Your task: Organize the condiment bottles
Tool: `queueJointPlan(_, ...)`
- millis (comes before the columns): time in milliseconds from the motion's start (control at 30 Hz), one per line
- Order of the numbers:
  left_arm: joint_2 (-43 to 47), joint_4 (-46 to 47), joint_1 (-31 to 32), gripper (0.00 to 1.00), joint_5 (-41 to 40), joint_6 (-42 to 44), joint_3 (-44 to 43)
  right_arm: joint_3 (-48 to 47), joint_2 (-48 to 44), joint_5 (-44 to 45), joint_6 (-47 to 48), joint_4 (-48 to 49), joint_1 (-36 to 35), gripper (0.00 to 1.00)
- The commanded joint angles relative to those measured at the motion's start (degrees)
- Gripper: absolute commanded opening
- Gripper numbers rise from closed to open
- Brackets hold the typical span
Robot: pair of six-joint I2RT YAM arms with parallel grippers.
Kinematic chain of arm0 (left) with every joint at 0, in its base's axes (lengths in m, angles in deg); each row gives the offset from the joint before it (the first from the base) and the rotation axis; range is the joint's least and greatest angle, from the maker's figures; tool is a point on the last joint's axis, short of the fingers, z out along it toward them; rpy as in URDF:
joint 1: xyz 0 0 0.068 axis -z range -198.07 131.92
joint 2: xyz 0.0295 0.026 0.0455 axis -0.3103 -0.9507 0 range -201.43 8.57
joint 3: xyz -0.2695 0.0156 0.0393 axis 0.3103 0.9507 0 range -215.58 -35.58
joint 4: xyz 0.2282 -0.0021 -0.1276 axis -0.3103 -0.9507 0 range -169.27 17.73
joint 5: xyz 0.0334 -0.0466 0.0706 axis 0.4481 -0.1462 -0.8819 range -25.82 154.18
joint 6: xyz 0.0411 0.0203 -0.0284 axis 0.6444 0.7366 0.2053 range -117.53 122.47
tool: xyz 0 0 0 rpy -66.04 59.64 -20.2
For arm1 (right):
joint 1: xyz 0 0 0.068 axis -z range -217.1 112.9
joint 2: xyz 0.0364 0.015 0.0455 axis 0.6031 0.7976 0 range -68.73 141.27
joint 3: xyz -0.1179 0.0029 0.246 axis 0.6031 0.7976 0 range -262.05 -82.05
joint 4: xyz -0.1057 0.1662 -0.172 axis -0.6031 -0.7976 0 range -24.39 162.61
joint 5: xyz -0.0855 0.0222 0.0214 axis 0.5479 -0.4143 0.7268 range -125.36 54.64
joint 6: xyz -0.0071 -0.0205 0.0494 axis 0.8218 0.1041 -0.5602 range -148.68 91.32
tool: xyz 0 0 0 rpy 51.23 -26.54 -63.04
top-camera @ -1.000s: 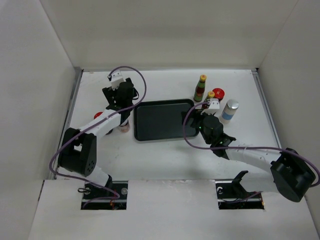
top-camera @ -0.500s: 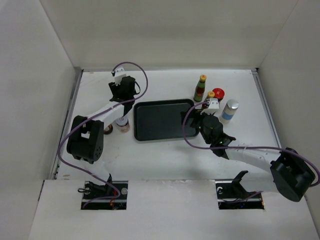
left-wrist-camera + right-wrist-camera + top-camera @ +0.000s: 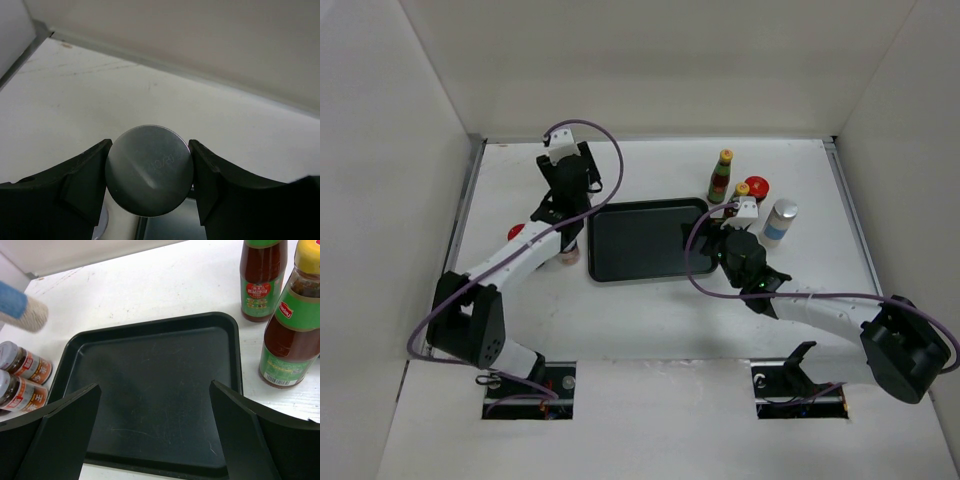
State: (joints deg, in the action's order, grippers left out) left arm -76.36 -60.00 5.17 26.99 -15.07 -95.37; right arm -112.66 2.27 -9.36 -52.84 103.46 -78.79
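A white-blue bottle with a silver end [image 3: 149, 170] sits between the black fingers of my left gripper [image 3: 149, 171], which is shut on it just left of the black tray [image 3: 640, 262]. In the top view the left gripper [image 3: 572, 212] hides that bottle. A short jar [image 3: 568, 256] and a red-capped jar [image 3: 516, 232] stand nearby. My right gripper [image 3: 154, 390] is open above the tray [image 3: 150, 345], holding nothing. Two slim sauce bottles [image 3: 262, 275] [image 3: 292, 325] stand past the tray's right edge. Two silver-lidded jars [image 3: 25, 365] [image 3: 17, 390] stand at its left.
A red-capped jar [image 3: 757, 187] and a white-blue bottle [image 3: 780, 221] stand at the back right beside the sauce bottles [image 3: 721, 177]. White walls close in the table on three sides. A blurred blue and pale shape [image 3: 20, 310] shows at the upper left of the right wrist view.
My left gripper has closed on a white-blue bottle and its arm has shifted at the tray's left edge. The right arm has stayed put.
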Motion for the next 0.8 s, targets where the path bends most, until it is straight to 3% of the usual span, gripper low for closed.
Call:
queueJointPlan(0,4.0,9.1,3.1,0.41,-0.1,2.9,0.0,-1.8,-0.7,0.0,0.1,2.1,-0.4,0.97)
queueJointPlan(367,-1.7,8.0,8.5,0.41,4.1,-2.3,1.4,-0.8,-2.0,0.5,-0.5,2.5,0.3,0.97)
queueJointPlan(767,-6.7,9.9,9.1,0.45,-0.8,0.1,3.0,-0.6,-1.7,0.4,-0.6,2.5,0.7,0.97)
